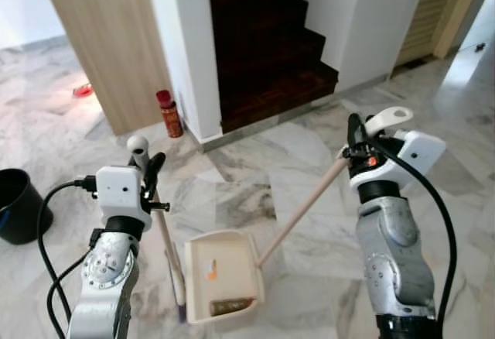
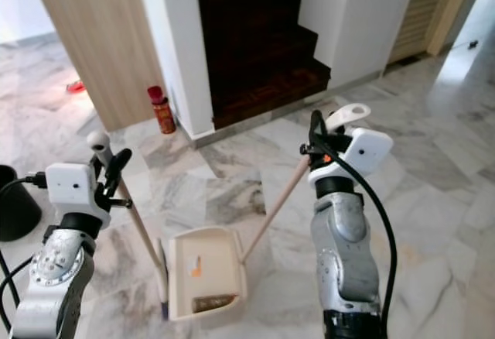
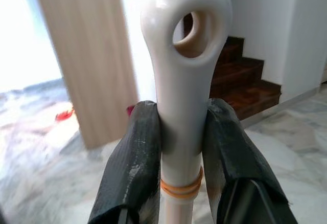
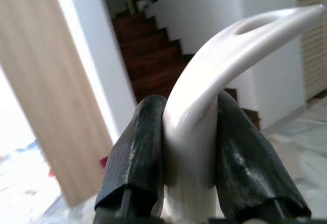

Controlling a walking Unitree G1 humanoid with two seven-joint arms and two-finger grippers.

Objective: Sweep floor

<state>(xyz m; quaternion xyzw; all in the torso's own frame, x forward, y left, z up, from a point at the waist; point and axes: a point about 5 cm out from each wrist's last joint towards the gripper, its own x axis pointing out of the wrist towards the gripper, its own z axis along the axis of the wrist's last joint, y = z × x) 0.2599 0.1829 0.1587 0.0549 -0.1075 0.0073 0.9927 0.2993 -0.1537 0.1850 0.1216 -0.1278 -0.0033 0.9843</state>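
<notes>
Left gripper (image 1: 147, 170) clamped on broom (image 1: 164, 240), near upright; right gripper (image 1: 357, 139) clamped on dustpan (image 1: 220, 275) handle, slanting toward stairs (image 1: 267, 60).

The dustpan (image 1: 219, 274) is held above the floor (image 1: 309, 161) between the two arms. The broom (image 1: 166, 246) stands just left of it. A bucket (image 1: 19, 203) is located far left. Behind, a can (image 1: 169, 113) stands left of the stairs (image 1: 271, 53).

ahead: open marble floor (image 1: 309, 145) | obstacles: spray can (image 1: 168, 113), bucket (image 1: 19, 203)
</notes>
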